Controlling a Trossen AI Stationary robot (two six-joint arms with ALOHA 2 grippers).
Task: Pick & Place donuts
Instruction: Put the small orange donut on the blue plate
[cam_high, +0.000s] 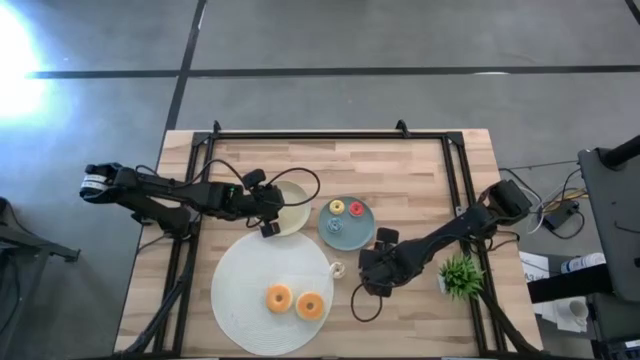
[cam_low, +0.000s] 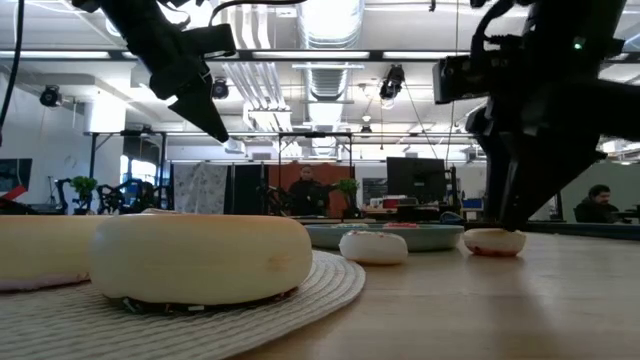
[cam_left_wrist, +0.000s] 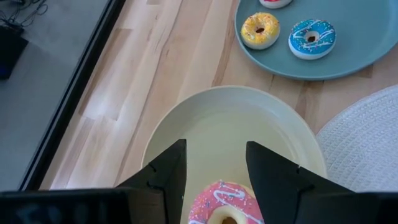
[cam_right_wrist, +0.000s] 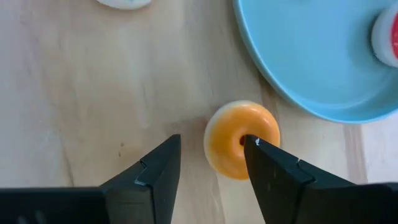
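My left gripper (cam_left_wrist: 214, 165) hangs open above the cream plate (cam_left_wrist: 230, 118). A pink-frosted donut (cam_left_wrist: 224, 205) lies on that plate, seen between the fingers. My right gripper (cam_right_wrist: 208, 155) is open and low over the table beside the teal plate (cam_right_wrist: 311, 56). One finger (cam_right_wrist: 264, 158) overlaps a tiny orange donut (cam_right_wrist: 233, 146) that rests flat on the wood, and the other stands clear of it. A tiny whitish donut (cam_high: 337, 268) lies nearby. Two larger donuts (cam_high: 279, 297) (cam_high: 311, 306) lie on the white mat (cam_high: 240, 290). Three tiny donuts, yellow (cam_left_wrist: 260, 29), blue (cam_left_wrist: 311, 38) and red (cam_high: 357, 209), sit on the teal plate. My right gripper comes at the tiny orange donut from above, pointing down. One fingertip (cam_right_wrist: 255, 144) stands over the ring near its hole (cam_right_wrist: 241, 142). Whether it touches the donut, I cannot tell. The donut lies flat on the table.
A small green plant (cam_high: 460, 275) stands near the table's right edge, beside the right arm. A black frame (cam_high: 330, 136) runs along the table's far and side edges. Bare wood lies between the plates and the far edge.
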